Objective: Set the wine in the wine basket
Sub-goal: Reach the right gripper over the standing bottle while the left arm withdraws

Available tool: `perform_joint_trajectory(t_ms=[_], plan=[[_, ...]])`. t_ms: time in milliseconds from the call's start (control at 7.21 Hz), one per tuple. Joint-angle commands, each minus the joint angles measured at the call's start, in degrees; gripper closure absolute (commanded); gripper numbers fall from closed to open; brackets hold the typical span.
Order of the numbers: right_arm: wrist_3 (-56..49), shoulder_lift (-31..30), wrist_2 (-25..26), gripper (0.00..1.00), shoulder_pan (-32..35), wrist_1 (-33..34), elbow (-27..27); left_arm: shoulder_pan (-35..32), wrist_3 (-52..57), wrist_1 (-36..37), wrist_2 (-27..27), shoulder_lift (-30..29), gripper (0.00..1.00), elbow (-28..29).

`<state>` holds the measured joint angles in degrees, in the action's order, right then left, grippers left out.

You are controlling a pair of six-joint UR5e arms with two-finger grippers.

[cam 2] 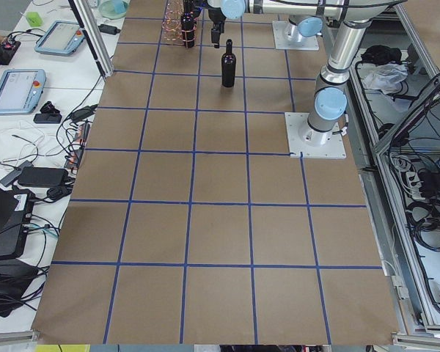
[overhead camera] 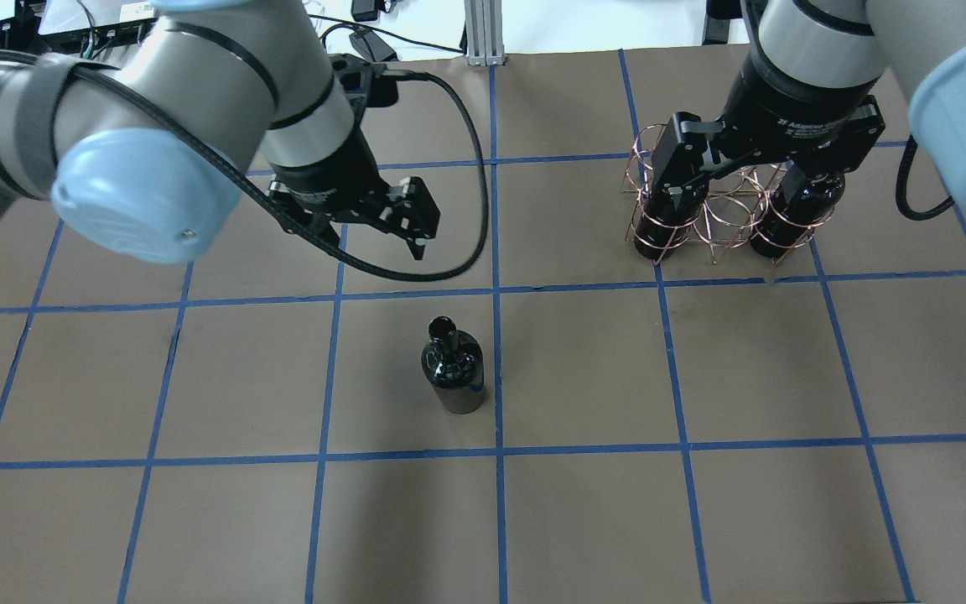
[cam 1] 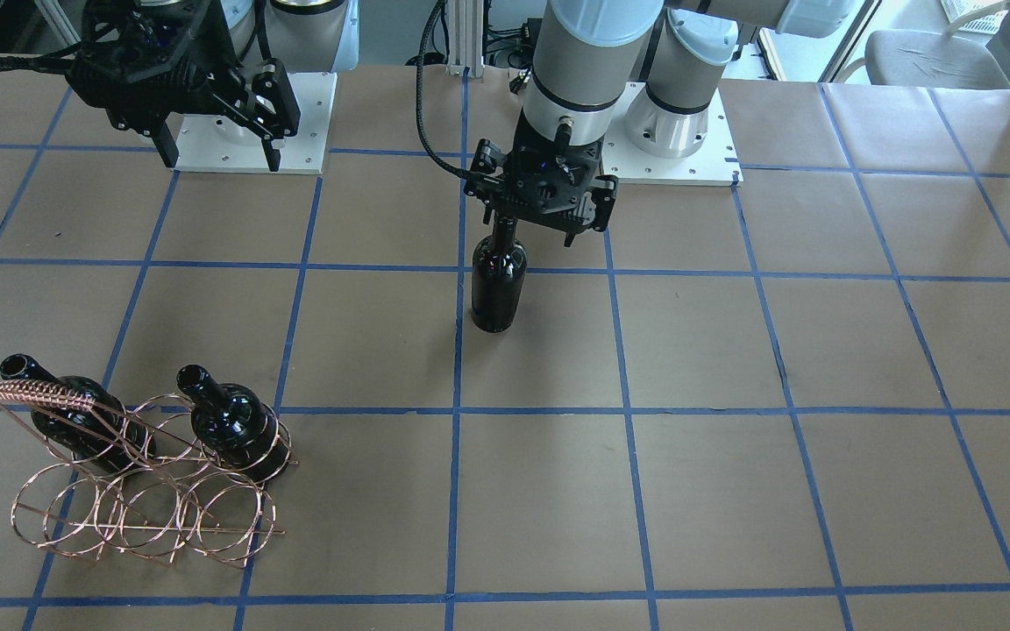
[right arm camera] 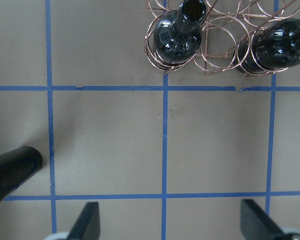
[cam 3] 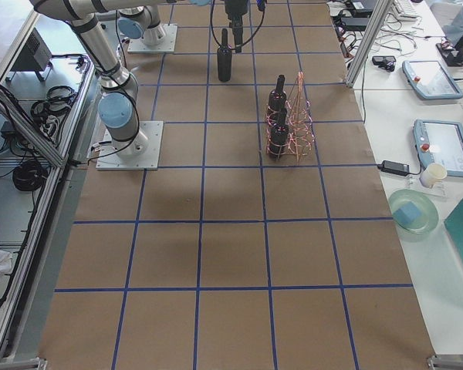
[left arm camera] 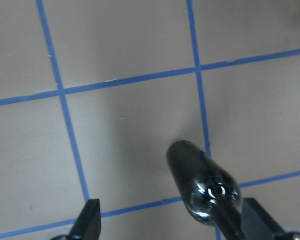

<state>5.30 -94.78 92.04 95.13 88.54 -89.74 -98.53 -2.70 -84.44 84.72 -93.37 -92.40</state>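
Brown paper crossed by a grid of blue tape (cam 1: pixel 628 412) covered the worktop (cam 1: pixel 733 491), with cables and screens only at its edges. Near the middle the wine (cam 1: pixel 497 285) stood upright on its base, alone and well apart from the wine basket (cam 1: pixel 119 517), which sat towards the robot's right side.

Two look-alike bottles (cam 1: pixel 229 425) already sat neck-up in the copper rings, one at each end of the back row, while the rings between and in front of them looked free. By that reckoning the task was partly done, with this third bottle the one left to place.

Spread wide and holding nothing, the left fingers (left arm camera: pixel 90 222) hung off to one side of the wine's mouth; in the left wrist view the neck ran down between them, closer to one finger than the other. I could not tell whether they were low enough to close on the glass.

Just as wide apart and empty, the right fingers (right arm camera: pixel 90 220) hung above the worktop, raised and beside the basket.

What seemed to remain was the whole carry: closing on the neck, lifting, crossing to the basket and lowering the wine into a free ring.
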Motion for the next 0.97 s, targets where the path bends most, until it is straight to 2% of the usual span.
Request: perform_joint_trajectory(t_ms=[0, 139, 277, 416, 555, 693, 832], plan=[[8.6, 3.9, -2.0, 0.0, 5.2, 0.5, 3.0, 12.2, 0.2, -0.1, 1.7, 0.3, 0.0, 3.8], [16.7, 8.2, -1.9, 0.0, 11.7, 1.8, 6.5, 15.9, 0.5, -0.5, 2.3, 0.4, 0.0, 4.6], [24.8, 12.0, -1.9, 0.0, 17.9, 5.9, 8.0, 17.7, 2.3, -0.6, 3.6, 0.3, 0.0, 4.6], [32.2, 14.8, -1.6, 0.0, 22.8, 9.1, 8.0, 17.8, 3.0, -0.6, 8.8, 0.3, 0.0, 4.6], [34.8, 16.9, -1.2, 0.02, 26.1, 9.7, 7.3, 17.6, 3.1, -0.8, 9.4, 0.2, 0.0, 4.1], [35.0, 18.0, -1.2, 0.07, 26.9, 9.8, 5.6, 17.5, 4.4, -2.6, 9.7, 0.8, 0.0, 4.2], [34.9, 17.6, -1.2, 0.08, 26.9, 9.6, 2.3, 17.7, 7.9, -3.1, 9.7, 0.9, 0.0, 4.1]])
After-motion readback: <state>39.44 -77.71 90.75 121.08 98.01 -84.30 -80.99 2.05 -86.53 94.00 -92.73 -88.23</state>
